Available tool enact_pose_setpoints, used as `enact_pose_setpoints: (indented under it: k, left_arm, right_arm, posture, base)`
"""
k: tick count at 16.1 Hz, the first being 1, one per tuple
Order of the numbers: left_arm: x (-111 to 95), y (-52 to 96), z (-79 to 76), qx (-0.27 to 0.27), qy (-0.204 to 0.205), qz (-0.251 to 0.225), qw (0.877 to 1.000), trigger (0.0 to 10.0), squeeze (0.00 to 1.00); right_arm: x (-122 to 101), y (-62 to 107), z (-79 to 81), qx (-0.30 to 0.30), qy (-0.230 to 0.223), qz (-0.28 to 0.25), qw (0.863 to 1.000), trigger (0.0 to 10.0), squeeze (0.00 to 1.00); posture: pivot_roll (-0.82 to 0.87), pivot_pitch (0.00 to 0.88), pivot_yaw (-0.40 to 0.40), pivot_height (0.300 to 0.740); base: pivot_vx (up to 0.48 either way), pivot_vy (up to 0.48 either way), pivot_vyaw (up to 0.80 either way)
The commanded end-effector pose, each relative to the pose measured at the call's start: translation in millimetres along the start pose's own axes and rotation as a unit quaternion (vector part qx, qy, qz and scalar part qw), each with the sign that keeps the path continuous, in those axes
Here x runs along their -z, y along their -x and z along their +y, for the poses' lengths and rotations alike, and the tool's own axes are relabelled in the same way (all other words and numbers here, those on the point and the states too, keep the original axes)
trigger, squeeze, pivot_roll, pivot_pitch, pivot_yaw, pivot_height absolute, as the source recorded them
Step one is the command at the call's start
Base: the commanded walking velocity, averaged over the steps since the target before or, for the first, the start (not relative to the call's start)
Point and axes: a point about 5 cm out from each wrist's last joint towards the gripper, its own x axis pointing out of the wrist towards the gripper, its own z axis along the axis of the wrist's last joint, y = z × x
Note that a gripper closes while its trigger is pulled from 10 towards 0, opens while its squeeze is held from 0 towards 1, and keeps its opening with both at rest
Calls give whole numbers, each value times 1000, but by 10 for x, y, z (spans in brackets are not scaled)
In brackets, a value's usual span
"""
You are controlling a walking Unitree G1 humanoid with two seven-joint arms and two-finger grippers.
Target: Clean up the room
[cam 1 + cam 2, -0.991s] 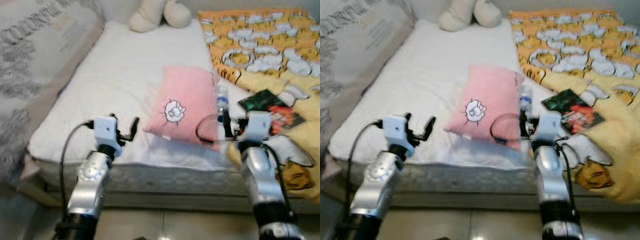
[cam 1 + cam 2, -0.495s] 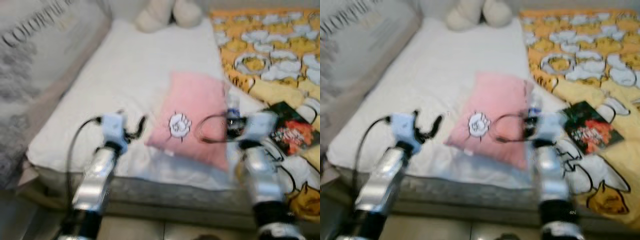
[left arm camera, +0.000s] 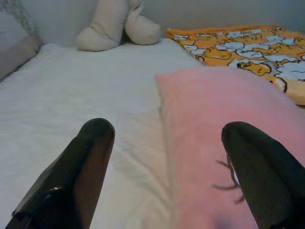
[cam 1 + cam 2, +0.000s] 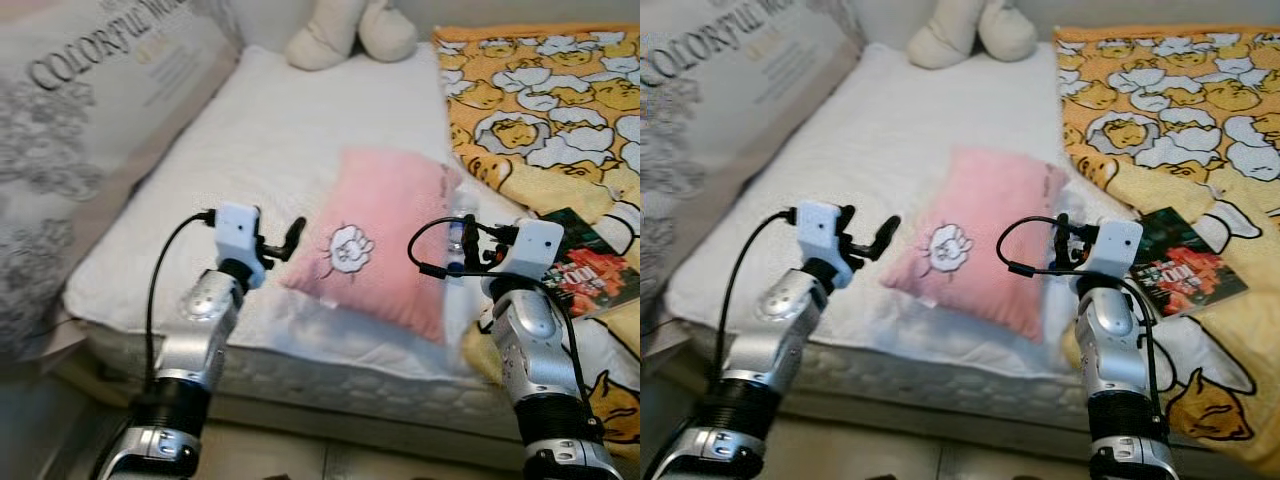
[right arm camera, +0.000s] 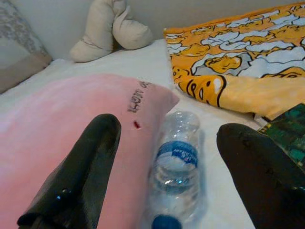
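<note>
Writing: a large grey patterned cushion is leaning along the bed's left side, showing the words "COLORFUL WO…" in dark capitals, the rest cut off; smaller gold lines under it are too small to read.
Pillow print: the pink pillow is carrying a small cartoon drawing on its face and short dark lettering near one edge, not legible.
Bottle label: the plastic bottle is wearing a blue-and-white label; its text is too blurred to read.
Bottle position: it is lying on its side on the white mattress, touching the pillow's right edge, between the pillow and the book.
Bottle axis: its long axis is running from the bed's near edge toward the far end, blue cap pointing toward the robot.
Book: it is lying flat on the yellow cartoon-duck blanket, showing a dark green and red cover with lettering I cannot read.
Plush toy: a cream soft toy is sitting at the far end of the mattress.
Left gripper: it is hovering over the mattress at the pillow's left edge, fingers spread wide, gripping nothing.
Right gripper: it is hovering just short of the bottle, fingers spread wide either side of it, gripping nothing.
</note>
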Motion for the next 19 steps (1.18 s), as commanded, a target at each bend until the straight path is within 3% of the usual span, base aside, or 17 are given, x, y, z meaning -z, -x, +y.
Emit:
enact_pose_setpoints:
  k: [1, 2, 4, 6, 8, 10, 13, 17, 19]
  left_arm:
    - [-43, -63, 36, 17, -1, 3, 1000, 10000, 0]
    - [-55, -163, 50, 50, 12, 20, 998, 10000, 0]
    - [-102, -300, 73, 86, 30, 37, 995, 10000, 0]
    - [-98, -402, 101, 83, 51, 59, 994, 10000, 0]
    - [-99, -463, 83, 78, 62, 70, 992, 10000, 0]
    - [-53, -515, 93, 55, 71, 99, 991, 10000, 0]
    - [-47, -547, 107, 22, 127, 103, 986, 10000, 0]
    - [66, -564, -48, 25, 162, 125, 978, 10000, 0]
    - [130, -562, -145, 37, 186, 137, 972, 10000, 0]
  right_arm:
    - [-7, -7, 29, 6, -32, 5, 999, 10000, 0]
    - [83, -36, 19, 18, -75, 35, 996, 10000, 0]
    - [105, -80, -87, 47, -96, 49, 993, 10000, 0]
    - [145, -96, -196, 65, -117, 67, 989, 10000, 0]
    - [162, -133, -192, 62, -124, 78, 987, 10000, 0]
    - [127, -227, -104, 34, -124, 87, 988, 10000, 0]
    - [-15, -329, 133, -40, -111, 83, 990, 10000, 0]
    - [-59, -344, 466, -104, -93, 88, 986, 10000, 0]
    - [7, -321, 504, -99, -111, 106, 983, 10000, 0]
  posture:
    - [-170, 0, 148, 740]
    - [-174, 0, 156, 740]
    - [-179, 0, 169, 740]
    - [-195, 0, 195, 740]
    - [-204, 6, 208, 740]
    - [-220, 53, 217, 740]
    - [-229, 98, 209, 740]
    - [-229, 125, 184, 740]
    - [-230, 135, 179, 740]
  base:
    - [0, 0, 0]
    - [0, 0, 0]
    - [0, 0, 0]
    - [0, 0, 0]
    - [0, 0, 0]
    - [0, 0, 0]
    - [0, 0, 0]
    - [0, 0, 0]
    - [0, 0, 0]
